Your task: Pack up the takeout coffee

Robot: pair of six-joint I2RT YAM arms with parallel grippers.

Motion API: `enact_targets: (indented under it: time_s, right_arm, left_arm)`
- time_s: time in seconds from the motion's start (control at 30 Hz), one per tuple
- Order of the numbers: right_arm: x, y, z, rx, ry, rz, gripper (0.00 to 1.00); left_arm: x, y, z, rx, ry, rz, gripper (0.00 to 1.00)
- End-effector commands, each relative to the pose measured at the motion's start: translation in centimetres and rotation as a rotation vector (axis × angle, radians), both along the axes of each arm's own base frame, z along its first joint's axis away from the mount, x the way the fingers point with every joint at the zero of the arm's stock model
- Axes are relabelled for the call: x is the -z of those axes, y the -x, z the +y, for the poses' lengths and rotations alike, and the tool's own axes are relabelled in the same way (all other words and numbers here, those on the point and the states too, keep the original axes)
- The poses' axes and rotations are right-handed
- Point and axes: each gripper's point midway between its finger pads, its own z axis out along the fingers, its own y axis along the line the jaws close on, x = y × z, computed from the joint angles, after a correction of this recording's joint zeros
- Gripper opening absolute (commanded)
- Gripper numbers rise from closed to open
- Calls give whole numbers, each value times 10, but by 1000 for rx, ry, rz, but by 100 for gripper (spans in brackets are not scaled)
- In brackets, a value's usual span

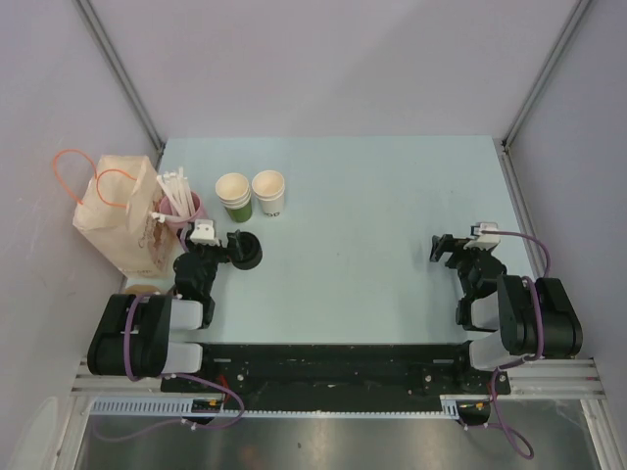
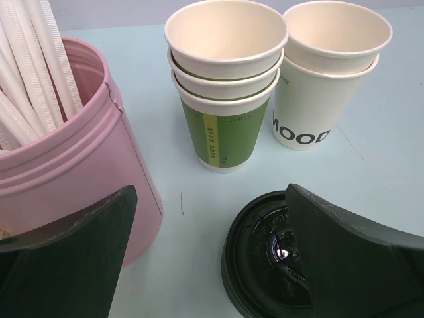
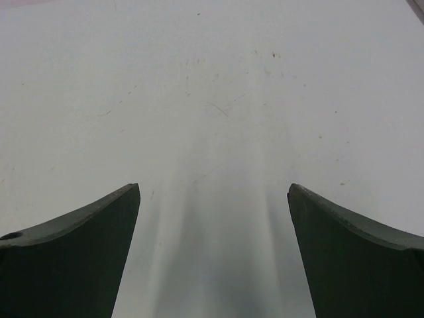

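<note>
While both sets of jaws stand wide apart and grip nothing, the left gripper (image 2: 211, 212) hovers low over the left part of the pale, smooth table (image 1: 372, 245) and the right gripper (image 3: 213, 199) hangs over a bare, faintly scuffed patch at the right.

The green cups (image 2: 224, 99) are tapered paper with rolled rims, three nested into one stack, with a lighter stripe down the side. Just beside them, to the right, stand the white cups (image 2: 326, 93), two nested, with dark block print on the outer one. Both stacks are upright on the far left of the table, cream inside and holding nothing.

Nearer the arm, a glossy round black lid (image 2: 262, 258) of moulded plastic lies flat on the table, partly under one dark finger; whether more are stacked beneath it I cannot tell.

A ribbed pink cup (image 2: 79, 172) holds white straws (image 2: 30, 73). On the table's left edge stands a beige paper bag (image 1: 118, 220) with orange loop handles.
</note>
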Motion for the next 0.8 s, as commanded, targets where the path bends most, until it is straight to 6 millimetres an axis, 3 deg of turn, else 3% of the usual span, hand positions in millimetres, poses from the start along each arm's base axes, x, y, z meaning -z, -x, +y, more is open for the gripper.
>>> enact_targets:
  time_s: [0.0, 0.1, 0.17, 0.2, 0.23, 0.27, 0.3, 0.33, 0.37, 0.43, 0.5, 0.53, 0.57, 0.6, 0.67, 0.7, 0.73, 0.77]
  right_arm:
    - [-26, -9, -4, 19, 13, -93, 100]
    - [-38, -2, -6, 51, 23, -119, 100]
    - [-68, 3, -5, 70, 33, -187, 100]
    - [-53, 7, -2, 60, 33, -103, 100]
    - [-66, 4, 0, 59, 1, -109, 100]
    - [-93, 10, 5, 35, -6, -170, 100]
    - [-87, 14, 9, 9, -8, -125, 100]
    - [-99, 17, 15, -12, -11, -149, 100]
    - [-124, 22, 21, -41, -13, -211, 100]
    - [-133, 29, 27, -62, -21, -205, 100]
    - [-152, 37, 40, -108, -38, -224, 100]
    - [-158, 40, 47, -135, -43, -230, 100]
    - [-164, 43, 54, -165, -44, -228, 99]
    - [-171, 48, 59, -187, -38, -245, 100]
    - [-174, 52, 71, -226, -38, -238, 100]
    - [-180, 54, 76, -240, -40, -247, 100]
    - [-181, 55, 79, -251, -42, -245, 100]
    - [-180, 57, 87, -275, -42, -236, 99]
  left_arm:
    - [-19, -8, 2, -10, -23, -64, 100]
    - [-20, -8, 2, -10, -22, -67, 100]
    - [-20, -7, 2, -9, -22, -67, 100]
    - [-21, -7, 2, -7, -25, -71, 100]
    - [-26, -6, -7, 45, -36, -83, 100]
    - [-35, -3, -11, 73, -59, -97, 100]
    - [-40, -1, -15, 100, -69, -93, 100]
    - [-54, -4, -23, 149, -77, -107, 100]
    - [-48, 0, -27, 179, -102, -58, 100]
    - [-82, 4, -36, 237, -134, -131, 97]
    - [-66, 9, -52, 364, -135, 0, 88]
    - [-65, 11, -59, 422, -128, 112, 84]
    - [-70, 26, -84, 598, -135, 129, 74]
    - [-75, 36, -94, 680, -137, 144, 71]
    - [-99, 60, -113, 820, -116, 151, 73]
    - [-124, 59, -115, 838, -131, 123, 75]
    - [-119, 62, -116, 838, -114, 197, 75]
    - [-125, 52, -112, 767, -141, 218, 74]
